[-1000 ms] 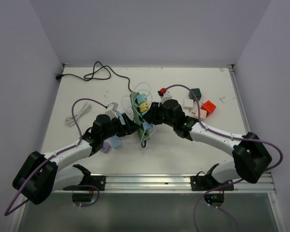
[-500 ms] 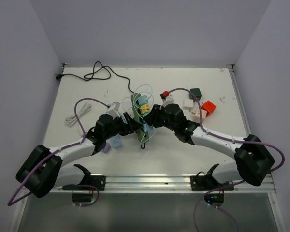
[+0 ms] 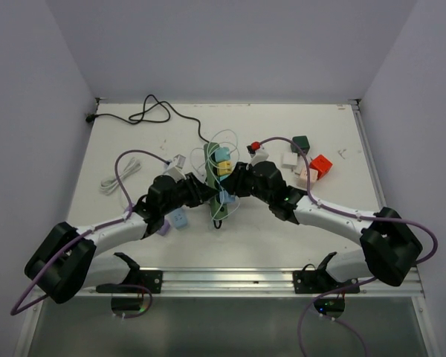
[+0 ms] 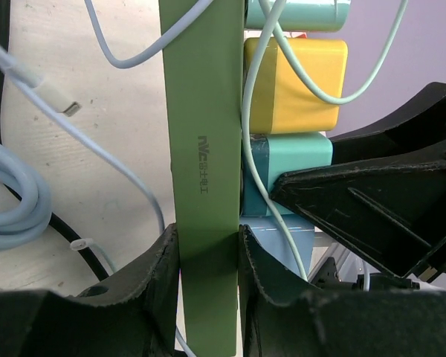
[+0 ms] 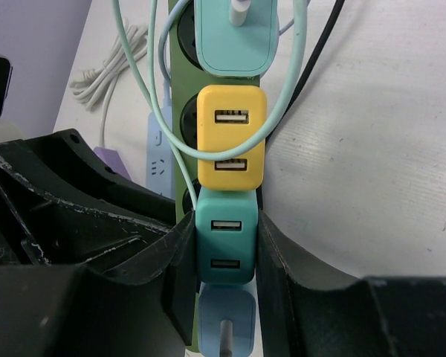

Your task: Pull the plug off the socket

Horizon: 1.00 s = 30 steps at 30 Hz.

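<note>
Left end effector [image 4: 207, 249] clamps the socket [image 4: 201, 111], long axis running top-to-bottom in frame; right end effector [image 5: 223, 222] pinches the teal plug [image 5: 225, 253] at lower center.

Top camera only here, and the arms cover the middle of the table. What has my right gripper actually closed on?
Observer: The right wrist view shows the right gripper shut on a teal two-port USB charger plug, one finger on each side.
Operator: What sits next to that plug?
Observer: A yellow two-port charger plug, touching its far end.
Operator: Is the left arm holding anything?
Observer: Yes. On the left wrist view, the left gripper clamps the long dark green power strip across its narrow sides.
</note>
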Available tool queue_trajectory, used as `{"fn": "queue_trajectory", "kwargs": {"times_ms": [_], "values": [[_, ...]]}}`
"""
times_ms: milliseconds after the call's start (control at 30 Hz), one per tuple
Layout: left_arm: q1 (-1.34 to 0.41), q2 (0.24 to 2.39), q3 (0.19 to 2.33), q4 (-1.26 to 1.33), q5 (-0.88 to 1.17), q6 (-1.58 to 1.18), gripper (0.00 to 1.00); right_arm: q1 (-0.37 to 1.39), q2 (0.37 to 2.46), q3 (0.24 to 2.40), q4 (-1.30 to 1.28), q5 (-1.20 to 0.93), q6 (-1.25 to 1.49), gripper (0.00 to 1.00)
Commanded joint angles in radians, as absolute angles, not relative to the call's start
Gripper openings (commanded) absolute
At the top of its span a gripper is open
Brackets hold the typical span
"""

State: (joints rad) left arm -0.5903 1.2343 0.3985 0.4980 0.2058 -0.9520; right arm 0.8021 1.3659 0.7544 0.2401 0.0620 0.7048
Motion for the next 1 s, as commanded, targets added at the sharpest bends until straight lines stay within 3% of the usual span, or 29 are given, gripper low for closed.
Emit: {"fn": "queue_trajectory", "kwargs": {"times_ms": [0, 267, 567, 767, 967], "values": [[-0.592, 1.25, 0.425, 0.486, 0.147, -0.931, 0.0, 0.824, 1.287, 0.784, 0.414, 0.009, 0.733, 0.0], [-0.592, 1.255, 0.483, 0.223, -0.026, -0.942, 0.0, 0.825, 1.252, 0.781, 0.348, 0.058, 0.673, 0.0], [-0.592, 1.255, 0.494, 0.112, -0.126, -0.946, 0.0, 0.825, 1.215, 0.779, 0.318, 0.092, 0.647, 0.0], [-0.566, 1.166, 0.395, 0.21, -0.052, -0.94, 0.0, 0.812, 1.161, 0.741, 0.318, 0.115, 0.637, 0.0], [-0.402, 1.098, 0.296, 0.302, 0.15, -0.931, 0.0, 0.762, 1.147, 0.687, 0.362, 0.061, 0.687, 0.0]]}}
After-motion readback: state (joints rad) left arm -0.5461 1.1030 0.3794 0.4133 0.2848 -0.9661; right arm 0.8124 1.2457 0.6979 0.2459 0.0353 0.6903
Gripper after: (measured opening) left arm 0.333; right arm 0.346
